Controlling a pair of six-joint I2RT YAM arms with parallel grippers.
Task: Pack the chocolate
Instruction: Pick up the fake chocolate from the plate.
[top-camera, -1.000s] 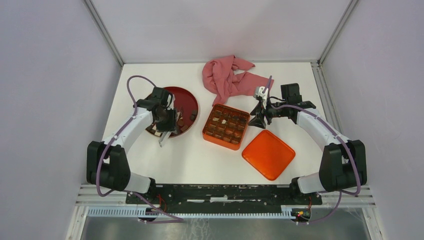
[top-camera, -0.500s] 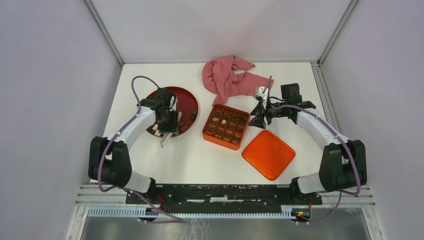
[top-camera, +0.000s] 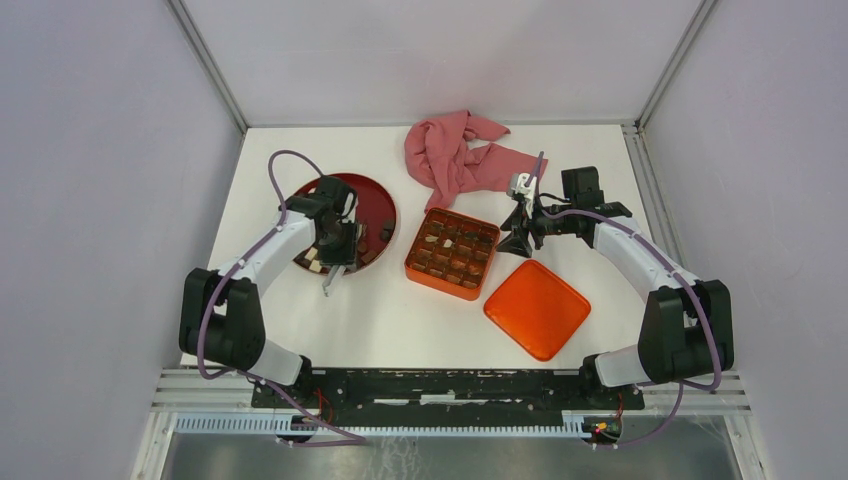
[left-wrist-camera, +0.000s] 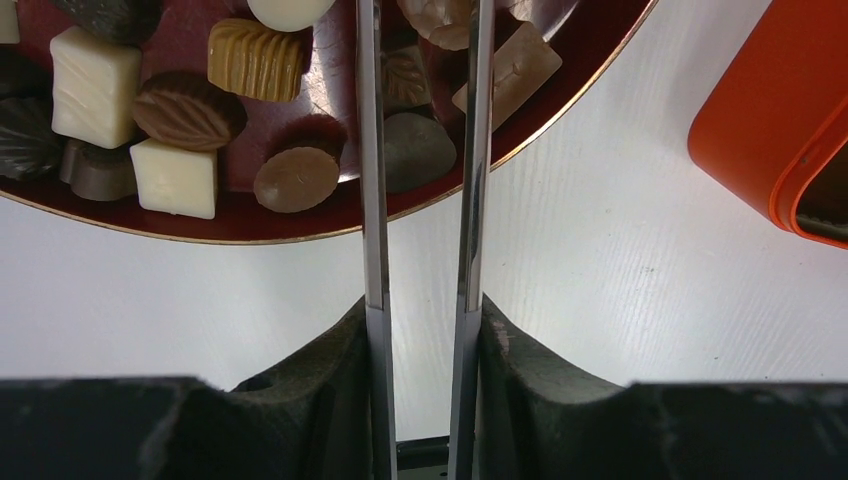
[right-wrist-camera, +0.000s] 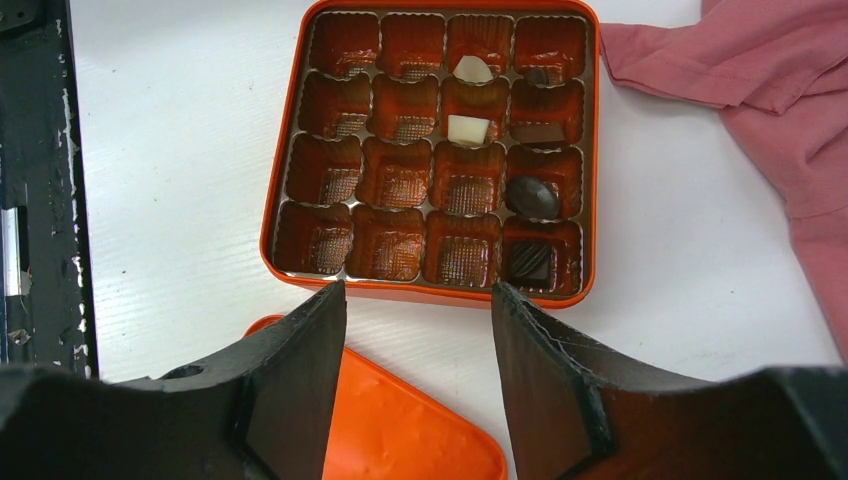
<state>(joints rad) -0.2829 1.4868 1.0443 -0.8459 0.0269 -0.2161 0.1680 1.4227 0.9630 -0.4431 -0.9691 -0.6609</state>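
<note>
Picking chocolate from plate
Left gripper straddles it, hold unclear; right gripper spread, empty. Next: clamp, carry to tin.

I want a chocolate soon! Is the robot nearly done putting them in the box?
Not nearly. Done: a few chocolates sit in the orange tin; most cups are empty. In hand: the left gripper straddles a dark piece on the red plate, grip unclear. The right gripper hangs open. Left: many more chocolates on the plate, then the lid.
</note>
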